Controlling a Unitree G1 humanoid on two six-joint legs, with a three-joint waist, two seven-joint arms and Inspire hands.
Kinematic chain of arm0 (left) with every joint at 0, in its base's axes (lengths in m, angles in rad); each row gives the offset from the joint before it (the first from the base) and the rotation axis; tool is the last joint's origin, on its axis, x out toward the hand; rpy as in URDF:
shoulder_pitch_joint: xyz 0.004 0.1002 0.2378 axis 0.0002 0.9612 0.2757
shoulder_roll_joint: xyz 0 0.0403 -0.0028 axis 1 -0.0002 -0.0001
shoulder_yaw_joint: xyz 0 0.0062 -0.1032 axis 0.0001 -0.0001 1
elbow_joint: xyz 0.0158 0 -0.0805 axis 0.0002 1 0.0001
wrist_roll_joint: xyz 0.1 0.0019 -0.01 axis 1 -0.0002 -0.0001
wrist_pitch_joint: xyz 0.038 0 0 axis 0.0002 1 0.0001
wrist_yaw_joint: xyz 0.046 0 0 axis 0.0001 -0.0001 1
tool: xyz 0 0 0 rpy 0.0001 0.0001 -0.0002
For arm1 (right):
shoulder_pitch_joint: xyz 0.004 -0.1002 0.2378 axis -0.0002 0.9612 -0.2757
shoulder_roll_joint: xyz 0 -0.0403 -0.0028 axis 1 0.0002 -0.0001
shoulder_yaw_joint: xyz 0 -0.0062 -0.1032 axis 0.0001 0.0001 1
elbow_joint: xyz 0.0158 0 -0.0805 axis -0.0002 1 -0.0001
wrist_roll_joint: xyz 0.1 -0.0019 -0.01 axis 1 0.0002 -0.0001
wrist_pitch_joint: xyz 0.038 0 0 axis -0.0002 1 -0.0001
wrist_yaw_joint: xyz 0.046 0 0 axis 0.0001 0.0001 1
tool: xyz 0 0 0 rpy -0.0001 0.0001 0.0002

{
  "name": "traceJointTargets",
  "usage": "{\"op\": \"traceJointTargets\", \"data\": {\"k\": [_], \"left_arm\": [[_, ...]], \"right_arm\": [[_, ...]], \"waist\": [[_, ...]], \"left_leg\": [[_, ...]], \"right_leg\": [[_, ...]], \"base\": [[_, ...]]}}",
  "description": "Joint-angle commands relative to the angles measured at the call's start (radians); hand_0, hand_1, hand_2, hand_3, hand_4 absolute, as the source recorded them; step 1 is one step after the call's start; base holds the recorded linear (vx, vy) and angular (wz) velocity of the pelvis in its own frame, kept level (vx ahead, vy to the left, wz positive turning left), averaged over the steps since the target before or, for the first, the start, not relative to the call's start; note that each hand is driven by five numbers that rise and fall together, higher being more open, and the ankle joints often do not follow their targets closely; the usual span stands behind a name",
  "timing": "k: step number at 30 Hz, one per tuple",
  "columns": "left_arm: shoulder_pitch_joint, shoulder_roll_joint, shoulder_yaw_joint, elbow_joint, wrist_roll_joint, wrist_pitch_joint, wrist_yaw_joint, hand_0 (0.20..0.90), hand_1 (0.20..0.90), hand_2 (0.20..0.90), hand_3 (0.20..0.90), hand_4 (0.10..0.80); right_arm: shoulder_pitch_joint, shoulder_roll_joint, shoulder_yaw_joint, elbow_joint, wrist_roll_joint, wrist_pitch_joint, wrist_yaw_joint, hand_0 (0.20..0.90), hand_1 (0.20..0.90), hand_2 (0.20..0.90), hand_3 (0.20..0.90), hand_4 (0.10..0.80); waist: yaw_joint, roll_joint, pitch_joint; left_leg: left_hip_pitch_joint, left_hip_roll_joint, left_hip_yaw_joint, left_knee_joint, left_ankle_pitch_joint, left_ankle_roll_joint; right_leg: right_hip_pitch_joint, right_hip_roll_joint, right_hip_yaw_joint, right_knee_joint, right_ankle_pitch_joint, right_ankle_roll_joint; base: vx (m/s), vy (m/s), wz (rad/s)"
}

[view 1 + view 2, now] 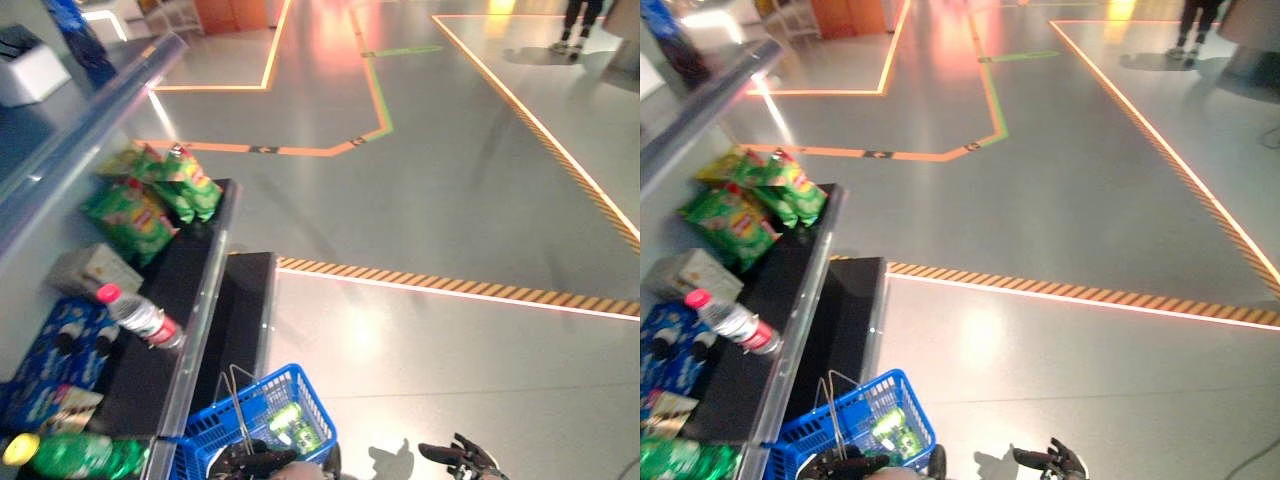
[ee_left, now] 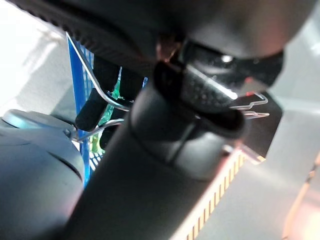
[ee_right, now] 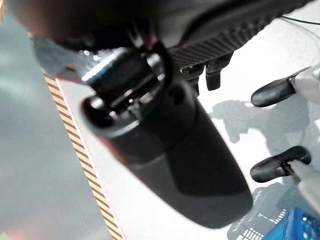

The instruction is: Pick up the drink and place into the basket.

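A clear drink bottle (image 1: 140,318) with a pink cap and red label stands on the black shelf. A green bottle (image 1: 72,455) with a yellow cap stands at the shelf's near end. Below the shelf's end hangs a blue basket (image 1: 300,385) with a green item (image 1: 290,422) inside. My left hand (image 1: 250,462) is at the basket's near rim; in the left wrist view its fingers (image 2: 107,95) curl round the wire handle (image 2: 112,125). My right hand (image 1: 462,460) hangs open over the floor to the right, holding nothing.
Green snack bags (image 1: 150,195) and a grey box (image 1: 95,268) are farther up the shelf, and a blue pack (image 1: 50,365) is beside the bottle. A metal rail (image 1: 200,310) edges the shelf. Striped floor tape (image 1: 450,285) crosses ahead. A person (image 1: 580,25) stands far right.
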Motion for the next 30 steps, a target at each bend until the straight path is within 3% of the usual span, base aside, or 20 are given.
{"op": "traceJointTargets", "data": {"k": [1, 3, 5, 6, 8, 11, 15, 18, 21, 22, 27, 30], "left_arm": [[-0.001, 0.109, 0.003, -0.051, -0.002, -0.145, -0.029, 0.300, 0.300, 0.300, 0.200, 0.100], [-0.016, 0.121, -0.018, -0.038, -0.041, -0.155, -0.028, 0.300, 0.300, 0.300, 0.200, 0.100], [-0.020, 0.123, -0.023, -0.040, -0.049, -0.152, -0.022, 0.300, 0.300, 0.300, 0.200, 0.100], [-0.037, 0.120, -0.041, -0.042, -0.062, -0.146, -0.015, 0.300, 0.300, 0.300, 0.200, 0.100], [-0.056, 0.124, -0.058, -0.048, -0.057, -0.137, -0.013, 0.300, 0.300, 0.300, 0.200, 0.100], [-0.089, 0.126, -0.077, -0.054, -0.058, -0.119, -0.024, 0.300, 0.300, 0.300, 0.200, 0.100], [-0.087, 0.110, -0.088, -0.030, -0.054, -0.132, -0.017, 0.300, 0.300, 0.300, 0.200, 0.100], [-0.065, 0.110, -0.070, -0.021, -0.063, -0.141, -0.004, 0.300, 0.300, 0.300, 0.200, 0.100], [-0.052, 0.100, -0.041, -0.016, -0.032, -0.152, -0.018, 0.300, 0.300, 0.300, 0.200, 0.100], [-0.052, 0.100, -0.041, -0.016, -0.032, -0.152, -0.018, 0.300, 0.300, 0.300, 0.200, 0.100], [-0.037, 0.101, -0.014, -0.012, -0.042, -0.156, -0.004, 0.300, 0.300, 0.300, 0.200, 0.100], [-0.033, 0.103, -0.005, -0.018, -0.048, -0.151, -0.004, 0.300, 0.300, 0.300, 0.200, 0.100]], "right_arm": [[-0.032, -0.042, -0.012, -0.007, 0.001, -0.059, 0.005, 0.900, 0.900, 0.900, 0.900, 0.800], [-0.023, -0.051, -0.024, -0.005, 0.011, -0.080, 0.014, 0.900, 0.900, 0.900, 0.900, 0.800], [-0.023, -0.050, -0.025, -0.007, 0.019, -0.080, 0.014, 0.900, 0.900, 0.900, 0.900, 0.800], [-0.024, -0.048, -0.030, -0.011, 0.011, -0.094, 0.015, 0.900, 0.900, 0.900, 0.900, 0.800], [-0.026, -0.049, -0.042, -0.012, 0.028, -0.102, 0.017, 0.900, 0.900, 0.900, 0.900, 0.800], [-0.026, -0.060, -0.072, 0.005, 0.066, -0.120, 0.025, 0.900, 0.900, 0.900, 0.900, 0.800], [-0.024, -0.060, -0.097, 0.036, 0.051, -0.118, 0.034, 0.900, 0.900, 0.900, 0.900, 0.800], [-0.028, -0.059, -0.091, 0.032, 0.027, -0.081, 0.037, 0.900, 0.900, 0.900, 0.900, 0.800], [-0.019, -0.064, -0.088, 0.037, 0.004, -0.074, 0.046, 0.900, 0.900, 0.900, 0.900, 0.800], [-0.019, -0.064, -0.088, 0.037, 0.003, -0.074, 0.046, 0.900, 0.900, 0.900, 0.900, 0.800], [-0.021, -0.071, -0.074, 0.018, -0.007, -0.061, 0.051, 0.900, 0.900, 0.900, 0.900, 0.800], [-0.025, -0.075, -0.068, 0.010, -0.010, -0.057, 0.047, 0.900, 0.900, 0.900, 0.900, 0.800]], "waist": [[0.031, 0.025, -0.046], [-0.001, 0.051, -0.028], [-0.008, 0.048, -0.023], [-0.021, 0.036, -0.020], [-0.043, 0.019, -0.010], [-0.096, -0.009, 0.005], [-0.125, -0.013, -0.003], [-0.113, -0.029, -0.014], [-0.088, -0.043, -0.028], [-0.089, -0.043, -0.027], [-0.045, -0.060, -0.023], [-0.030, -0.059, -0.021]], "left_leg": [[-0.096, -0.073, -0.098, 0.090, -0.046, -0.008], [-0.024, -0.046, -0.145, 0.085, -0.063, 0.002], [-0.003, -0.044, -0.154, 0.085, -0.071, 0.004], [0.022, -0.050, -0.182, 0.084, -0.084, 0.008], [0.046, -0.068, -0.219, 0.081, -0.107, 0.010], [0.109, -0.106, -0.293, 0.075, -0.172, 0.016], [0.171, -0.095, -0.365, 0.080, -0.219, 0.003], [0.195, -0.076, -0.385, 0.087, -0.245, -0.006], [0.195, -0.037, -0.405, 0.112, -0.245, -0.040], [0.196, -0.037, -0.407, 0.111, -0.245, -0.040], [0.169, 0.007, -0.400, 0.134, -0.212, -0.083], [0.154, 0.018, -0.395, 0.148, -0.197, -0.095]], "right_leg": [[-0.064, 0.022, -0.012, 0.349, 0.179, 0.055], [-0.190, 0.047, -0.006, 0.569, 0.204, 0.040], [-0.211, 0.025, -0.005, 0.582, 0.204, 0.031], [-0.244, -0.001, 0.011, 0.487, 0.209, 0.025], [-0.271, -0.011, 0.036, 0.353, 0.226, 0.025], [-0.338, -0.031, 0.136, 0.095, 0.315, 0.053], [-0.345, -0.023, 0.220, -0.012, 0.356, 0.074], [-0.308, -0.020, 0.206, -0.001, 0.334, 0.078], [-0.235, -0.003, 0.192, -0.004, 0.287, 0.057], [-0.234, -0.003, 0.191, -0.004, 0.287, 0.057], [-0.159, -0.010, 0.110, -0.051, 0.255, 0.031], [-0.144, -0.014, 0.082, -0.062, 0.245, 0.024]], "base": [[0.202, 0.112, -0.22], [0.261, 0.106, -0.01], [0.201, -0.001, 0.36], [0.245, -0.116, 0.42], [0.264, -0.169, 0.30], [0.319, -0.204, 1.04], [0.348, -0.218, 1.13], [0.240, -0.246, 0.85], [0.176, -0.220, 0.51], [0.135, -0.212, 0.69], [0.065, -0.171, 0.63], [0.012, -0.088, 0.53]]}}
